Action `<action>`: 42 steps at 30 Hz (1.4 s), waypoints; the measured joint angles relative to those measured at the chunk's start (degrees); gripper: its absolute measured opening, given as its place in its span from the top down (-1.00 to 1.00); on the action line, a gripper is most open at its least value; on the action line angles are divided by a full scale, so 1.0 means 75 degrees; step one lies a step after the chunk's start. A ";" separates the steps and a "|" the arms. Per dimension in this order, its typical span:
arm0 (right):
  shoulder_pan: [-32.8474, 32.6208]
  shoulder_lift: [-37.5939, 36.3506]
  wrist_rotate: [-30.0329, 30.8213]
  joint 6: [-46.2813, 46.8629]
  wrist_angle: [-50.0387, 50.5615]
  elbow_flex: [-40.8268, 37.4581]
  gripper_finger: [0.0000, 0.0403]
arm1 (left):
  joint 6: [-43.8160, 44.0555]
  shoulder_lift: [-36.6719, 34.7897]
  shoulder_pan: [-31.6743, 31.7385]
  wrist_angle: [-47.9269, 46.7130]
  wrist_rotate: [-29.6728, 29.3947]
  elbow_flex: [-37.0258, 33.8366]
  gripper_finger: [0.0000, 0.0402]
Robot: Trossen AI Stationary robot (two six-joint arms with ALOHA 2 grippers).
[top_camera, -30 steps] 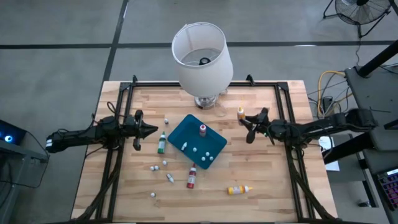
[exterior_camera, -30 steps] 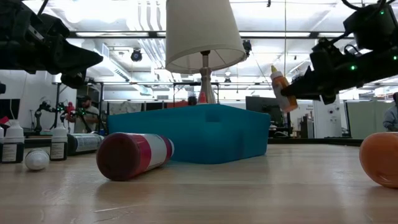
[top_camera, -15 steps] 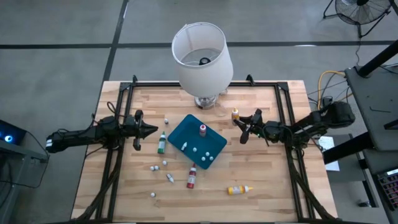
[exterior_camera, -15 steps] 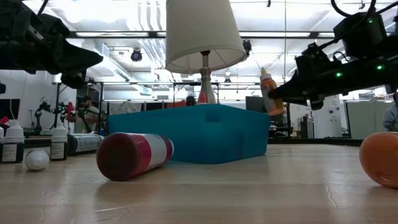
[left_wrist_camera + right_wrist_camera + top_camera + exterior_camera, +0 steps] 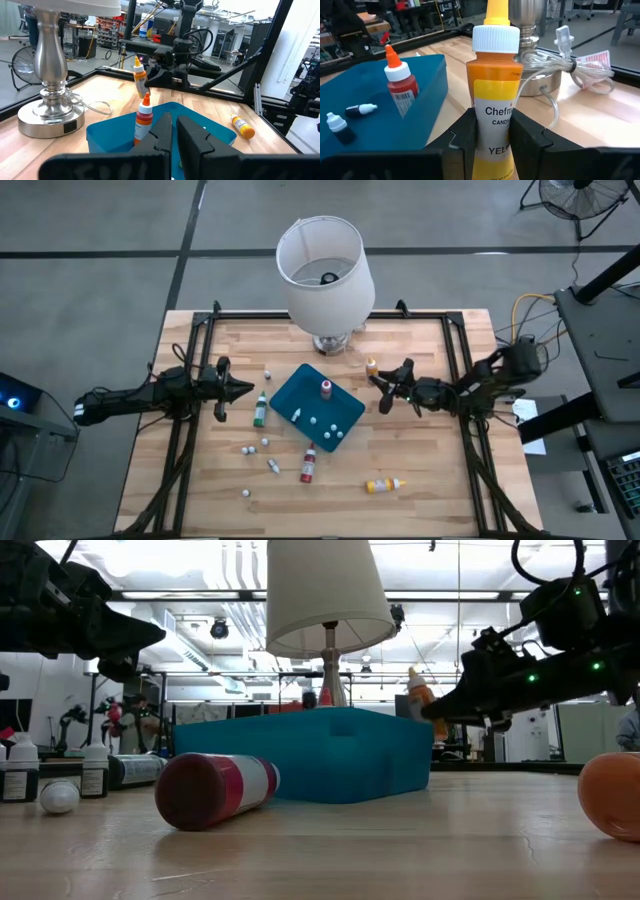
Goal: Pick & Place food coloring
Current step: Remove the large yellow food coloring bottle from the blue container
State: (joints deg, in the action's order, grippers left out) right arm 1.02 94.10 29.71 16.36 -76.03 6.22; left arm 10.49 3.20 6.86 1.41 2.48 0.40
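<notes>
Looks like a robotics lab or workshop: concrete floor [image 5: 100, 230], a floor fan [image 5: 575, 200], bright ceiling strip lights [image 5: 200, 595], shelves of gear [image 5: 107, 37] behind the butcher-block table [image 5: 440, 480], plus other robot arms [image 5: 75, 720] on stands.

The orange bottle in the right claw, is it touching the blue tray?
Apart. The low view shows the orange bottle held by the right gripper in the air, beside the blue tray.
</notes>
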 joint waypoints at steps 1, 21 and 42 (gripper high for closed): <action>0.0003 0.0175 0.0000 -0.0003 -0.0245 0.0000 0.56 | 0.0000 0.0001 0.0000 0.0000 0.0000 0.0001 1.00; 0.0117 0.1328 -0.0327 -0.0036 -0.1367 0.0396 0.56 | -0.0001 0.0000 -0.0001 -0.0001 0.0001 0.0001 1.00; 0.0876 0.2636 -0.0972 -0.0613 -0.1443 0.0883 0.56 | -0.0001 0.0001 0.0002 -0.0002 0.0000 0.0000 1.00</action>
State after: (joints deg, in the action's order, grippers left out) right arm 7.58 113.87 22.43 11.76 -86.86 12.84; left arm 10.48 3.21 6.87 1.40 2.48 0.40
